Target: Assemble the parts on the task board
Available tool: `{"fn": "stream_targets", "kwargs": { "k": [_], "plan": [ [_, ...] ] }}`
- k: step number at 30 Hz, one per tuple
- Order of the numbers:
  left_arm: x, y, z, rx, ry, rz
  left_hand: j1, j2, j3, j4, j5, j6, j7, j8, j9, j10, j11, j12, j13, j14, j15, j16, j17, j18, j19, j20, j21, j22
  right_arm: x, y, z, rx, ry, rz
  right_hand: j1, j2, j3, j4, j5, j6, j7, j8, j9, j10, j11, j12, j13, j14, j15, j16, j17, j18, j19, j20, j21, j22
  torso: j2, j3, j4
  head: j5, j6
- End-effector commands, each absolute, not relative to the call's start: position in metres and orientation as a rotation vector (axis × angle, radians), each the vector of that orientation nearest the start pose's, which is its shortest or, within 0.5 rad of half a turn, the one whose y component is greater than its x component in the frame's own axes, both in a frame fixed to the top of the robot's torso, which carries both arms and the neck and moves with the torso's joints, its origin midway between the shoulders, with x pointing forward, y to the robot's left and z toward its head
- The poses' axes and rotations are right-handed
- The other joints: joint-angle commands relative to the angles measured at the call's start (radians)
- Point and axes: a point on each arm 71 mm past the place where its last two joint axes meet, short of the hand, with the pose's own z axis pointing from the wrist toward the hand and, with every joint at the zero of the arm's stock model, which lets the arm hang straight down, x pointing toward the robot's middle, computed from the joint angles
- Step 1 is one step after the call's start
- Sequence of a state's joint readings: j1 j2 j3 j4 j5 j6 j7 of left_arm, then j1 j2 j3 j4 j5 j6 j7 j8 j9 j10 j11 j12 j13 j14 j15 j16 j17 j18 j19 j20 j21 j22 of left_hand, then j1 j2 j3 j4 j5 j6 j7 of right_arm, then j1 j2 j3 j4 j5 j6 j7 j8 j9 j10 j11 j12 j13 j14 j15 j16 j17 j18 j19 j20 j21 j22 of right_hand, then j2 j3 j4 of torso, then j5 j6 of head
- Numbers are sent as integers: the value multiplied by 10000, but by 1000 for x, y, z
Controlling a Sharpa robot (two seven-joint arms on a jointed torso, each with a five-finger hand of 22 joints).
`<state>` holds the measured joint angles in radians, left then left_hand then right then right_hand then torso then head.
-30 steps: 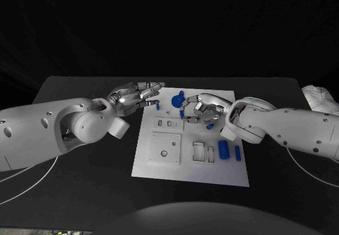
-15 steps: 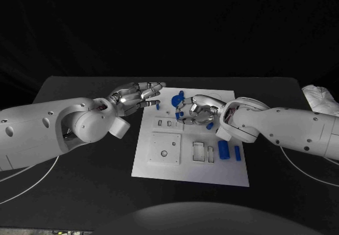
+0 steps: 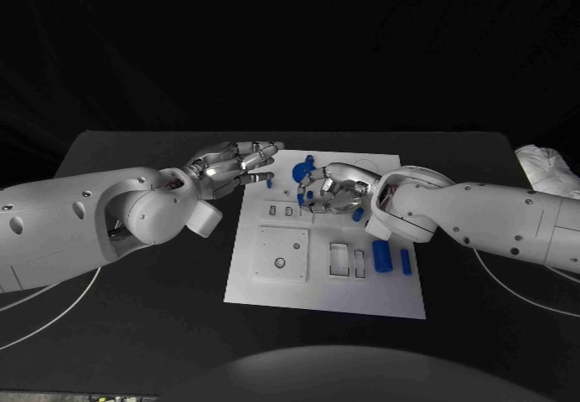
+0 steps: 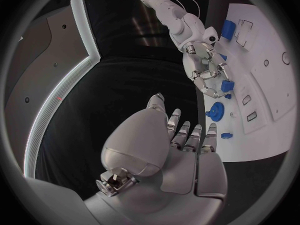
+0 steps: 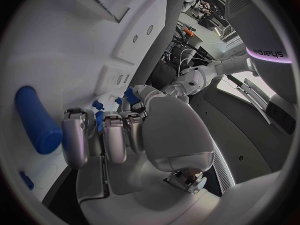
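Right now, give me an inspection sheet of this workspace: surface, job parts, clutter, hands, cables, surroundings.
Surface: black table, white task board lying in its middle.
Job's things: blue cylinder and slim blue bar lie on the board's right side; blue gear-like part near the far edge; small blue peg beside it; several sockets look unfilled.
Clutter: white crumpled object at the table's right edge.
Hands: left hand hovers at the board's far left corner, fingers apart, holding nothing; right hand is curled over the board's far part, a small blue part at its fingertips, grip uncertain.
Cables: white cables trail from both arms.
Surroundings: dark; cluttered equipment seen beyond the table.
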<state>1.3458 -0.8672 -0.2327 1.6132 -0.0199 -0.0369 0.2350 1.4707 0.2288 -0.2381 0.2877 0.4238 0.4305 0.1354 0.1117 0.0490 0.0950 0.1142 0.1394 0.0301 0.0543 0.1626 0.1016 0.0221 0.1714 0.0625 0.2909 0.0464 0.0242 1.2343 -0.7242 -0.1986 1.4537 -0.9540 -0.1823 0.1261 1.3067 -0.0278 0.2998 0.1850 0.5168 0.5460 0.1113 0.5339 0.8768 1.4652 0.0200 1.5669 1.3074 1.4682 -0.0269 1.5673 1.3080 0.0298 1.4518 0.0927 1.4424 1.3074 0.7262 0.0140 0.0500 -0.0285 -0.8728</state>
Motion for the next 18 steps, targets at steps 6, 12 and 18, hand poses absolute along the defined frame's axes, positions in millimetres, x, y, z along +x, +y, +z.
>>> {"fn": "stream_targets", "kwargs": {
  "k": [6, 12, 18],
  "plan": [
    [458, 179, -183, -9704, 18767, -16933, 45, 43, 26, 5, 52, 22, 73, 51, 15, 7, 47, 66, 12, 12, 54, 54, 17, 37, 39, 19, 60, 9, 473, -154, -239, 460, 19621, 10830, -103, -6, 47, -24, -39, 60, -13, 10, -17, 1056, 95, 39, 2634, 1026, 76, 35, 2628, 103, -92, -9, -55, 2099, -5, 7, 12, 50, 2],
    [458, 179, -183, -9706, 18782, -16933, 45, 43, 26, 5, 52, 22, 73, 51, 15, 7, 47, 66, 12, 12, 54, 54, 17, 37, 39, 19, 60, 9, 473, -154, -241, 469, 19613, 10832, -103, -1, 51, -30, -47, 66, -12, 7, -34, 1056, 97, 39, 2634, 1026, 79, 35, 2628, 107, -106, -6, -70, 2093, 1, 1, -5, 56, 2],
    [458, 178, -183, -9698, 18803, -16948, 45, 43, 26, 5, 52, 22, 73, 51, 15, 7, 47, 66, 12, 12, 54, 54, 17, 37, 39, 19, 60, 9, 474, -154, -242, 475, 19605, 10837, -107, 2, 52, -31, -52, 71, -11, 5, -45, 1056, 99, 39, 2634, 1026, 81, 35, 2628, 109, -114, -4, -79, 2090, -1, 0, -9, 44, 2]
  ]
}}
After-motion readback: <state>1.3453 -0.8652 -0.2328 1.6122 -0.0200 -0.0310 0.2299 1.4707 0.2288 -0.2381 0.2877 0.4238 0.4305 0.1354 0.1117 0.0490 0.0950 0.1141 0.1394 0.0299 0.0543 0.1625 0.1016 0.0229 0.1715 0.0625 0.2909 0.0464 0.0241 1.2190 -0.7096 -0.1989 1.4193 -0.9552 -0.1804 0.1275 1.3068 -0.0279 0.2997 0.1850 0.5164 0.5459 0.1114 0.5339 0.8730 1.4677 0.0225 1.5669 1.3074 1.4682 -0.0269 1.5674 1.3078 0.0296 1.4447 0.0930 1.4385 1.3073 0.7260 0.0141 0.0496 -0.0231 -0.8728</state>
